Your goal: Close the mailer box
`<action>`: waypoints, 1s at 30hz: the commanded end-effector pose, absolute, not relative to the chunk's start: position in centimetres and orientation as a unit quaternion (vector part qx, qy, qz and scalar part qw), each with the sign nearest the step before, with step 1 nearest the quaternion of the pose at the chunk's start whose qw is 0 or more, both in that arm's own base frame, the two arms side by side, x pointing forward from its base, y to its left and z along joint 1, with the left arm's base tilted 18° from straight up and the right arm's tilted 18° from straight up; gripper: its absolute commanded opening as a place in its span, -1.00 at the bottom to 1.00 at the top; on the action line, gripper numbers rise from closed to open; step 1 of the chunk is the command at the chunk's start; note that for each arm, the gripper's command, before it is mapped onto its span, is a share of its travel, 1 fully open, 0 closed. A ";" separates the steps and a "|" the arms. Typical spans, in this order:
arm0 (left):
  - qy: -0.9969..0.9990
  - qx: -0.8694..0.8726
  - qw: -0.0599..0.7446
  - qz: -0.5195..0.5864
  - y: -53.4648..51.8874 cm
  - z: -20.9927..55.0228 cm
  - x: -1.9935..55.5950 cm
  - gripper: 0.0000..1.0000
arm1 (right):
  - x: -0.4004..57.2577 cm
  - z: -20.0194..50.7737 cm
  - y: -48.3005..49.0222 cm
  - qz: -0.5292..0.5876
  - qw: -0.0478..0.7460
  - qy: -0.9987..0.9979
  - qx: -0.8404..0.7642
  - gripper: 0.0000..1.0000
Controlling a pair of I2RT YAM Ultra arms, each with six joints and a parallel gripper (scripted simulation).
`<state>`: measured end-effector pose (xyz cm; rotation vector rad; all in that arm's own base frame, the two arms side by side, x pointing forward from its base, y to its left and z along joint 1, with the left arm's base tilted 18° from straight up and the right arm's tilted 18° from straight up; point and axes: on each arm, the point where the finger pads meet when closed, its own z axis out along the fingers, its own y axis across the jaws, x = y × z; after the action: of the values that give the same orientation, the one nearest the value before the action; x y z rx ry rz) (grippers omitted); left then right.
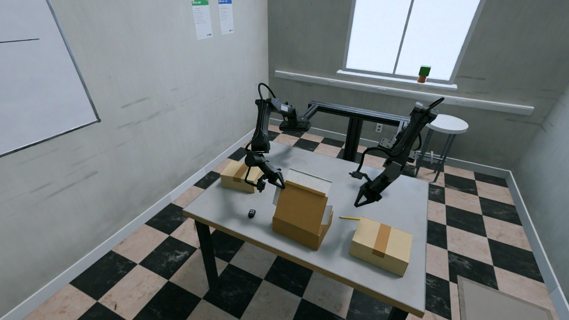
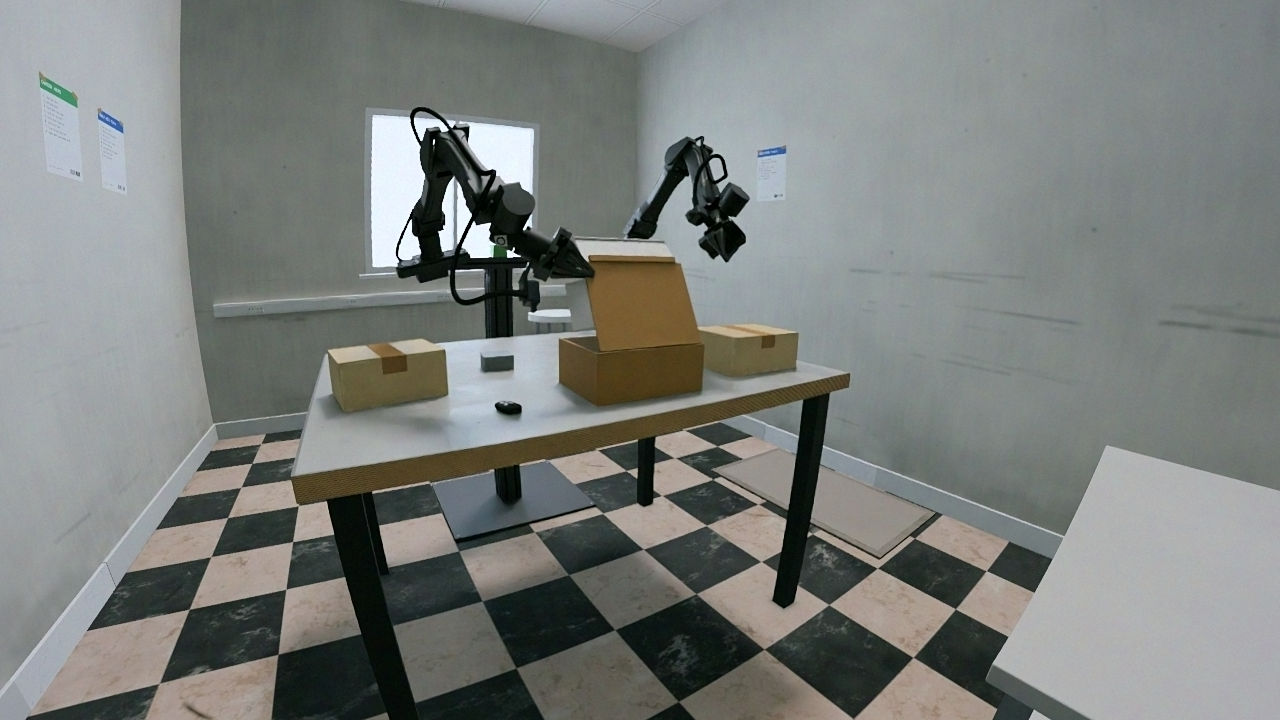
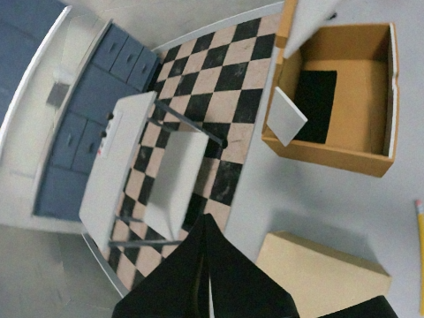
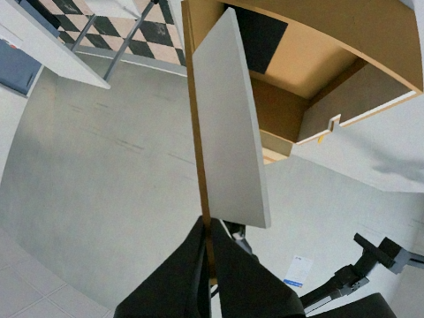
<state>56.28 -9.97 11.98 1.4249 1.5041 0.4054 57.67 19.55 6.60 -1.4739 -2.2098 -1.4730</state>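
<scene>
The brown mailer box [image 1: 294, 231] [image 2: 631, 374] [image 3: 336, 161] sits flat on the table, its lid [image 1: 301, 205] [image 2: 640, 304] raised and leaning over the opening. The white-faced front flap [image 1: 308, 179] [image 2: 623, 248] sticks out from the lid's top. A white side flap [image 1: 327, 215] [image 3: 286, 117] stands out at one end; another white flap [image 4: 230, 119] hangs by the lid edge. A flat black item [image 3: 317, 106] [image 4: 261, 40] lies inside. My right gripper [image 1: 284, 186] [image 2: 590, 271] [image 4: 208, 222] is shut on the lid's edge. My left gripper [image 1: 356, 205] [image 3: 206, 221] is shut, empty, above the table beyond the box's end.
One taped carton [image 1: 382, 248] [image 2: 750, 353] [image 3: 320, 278] stands near my left gripper, another [image 1: 238, 175] [image 2: 387, 376] near my right arm. A yellow pencil [image 1: 349, 218] [image 3: 420, 252] lies by the first. A black key fob [image 1: 251, 213] [image 2: 508, 407] and a grey block [image 2: 496, 362] lie on the table.
</scene>
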 end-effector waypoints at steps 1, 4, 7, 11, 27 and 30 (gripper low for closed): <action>0.535 0.637 0.522 0.188 -12.7 13.6 58.5 -0.98 | 57.6 6.6 21.3 -0.488 0.062 -0.734 -0.468 -0.98; 0.484 0.690 0.501 0.195 -13.8 9.6 59.0 -0.98 | 57.6 6.6 21.3 -0.488 0.062 -0.734 -0.468 -0.98; 0.433 0.698 0.522 0.230 -15.1 10.9 60.6 -0.98 | 57.6 6.6 21.3 -0.488 0.062 -0.734 -0.468 -0.98; 0.532 0.680 0.475 0.170 -14.9 4.8 60.8 -0.98 | 57.6 6.6 21.3 -0.488 0.062 -0.734 -0.468 -0.98; 0.503 0.674 0.508 0.187 -17.0 6.8 62.7 -0.98 | 57.6 6.6 21.3 -0.488 0.062 -0.734 -0.468 -0.98; 0.514 0.678 0.494 0.179 -16.8 5.0 62.4 -0.98 | 57.6 6.6 21.3 -0.488 0.062 -0.734 -0.468 -0.98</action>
<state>61.66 -15.23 3.52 1.6650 1.2913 0.4332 57.67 19.55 6.60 -1.4739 -2.2098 -1.4730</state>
